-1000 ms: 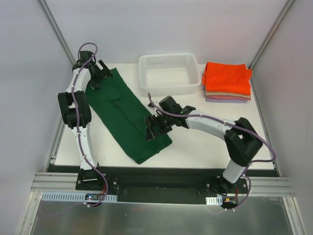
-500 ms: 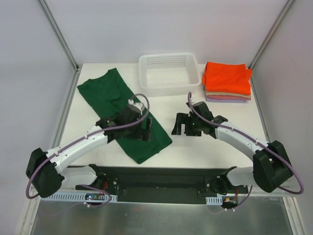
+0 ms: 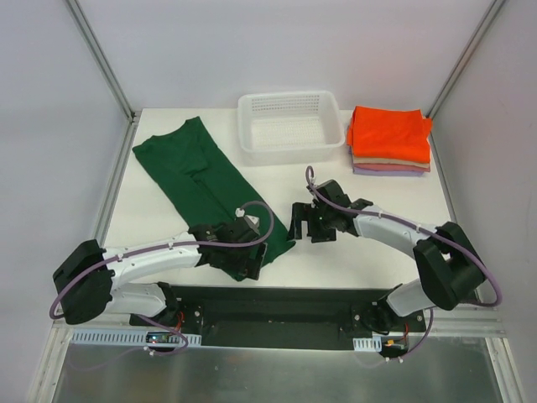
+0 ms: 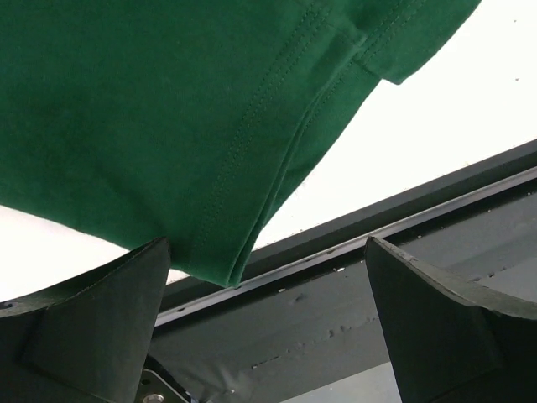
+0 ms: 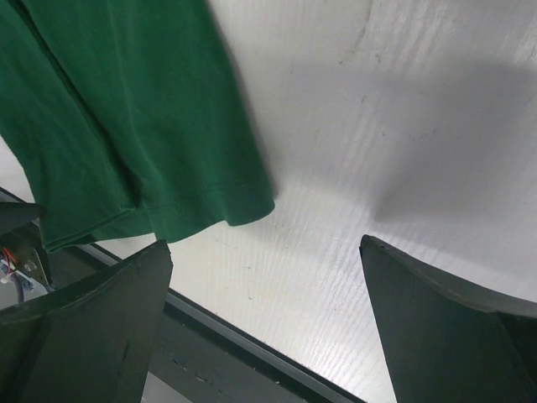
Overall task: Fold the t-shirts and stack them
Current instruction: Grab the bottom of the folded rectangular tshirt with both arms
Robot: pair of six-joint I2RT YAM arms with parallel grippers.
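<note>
1. Here's the plain dark green cloth t-shirt (image 3: 201,180): soft matt knit, no shine, fine rows of stitching along the hem (sharpest in the left wrist view).
2. Now the flat white table top (image 5: 394,126): matt, faintly ribbed, lightly scuffed.
3. On to the white plastic mesh basket (image 3: 289,144): smooth, a slight gloss, perforated walls.
4. The stack next: bright orange folded t-shirt (image 3: 388,133), matt cloth; tan t-shirt (image 3: 390,161) and lilac t-shirt (image 3: 388,170) show soft cloth edges.
5. Left gripper (image 4: 264,248), right gripper (image 5: 264,243): fingers of dull, dark, smooth plastic.
6. Black metal rail (image 4: 336,294): satin, scratched, dusty.
</note>
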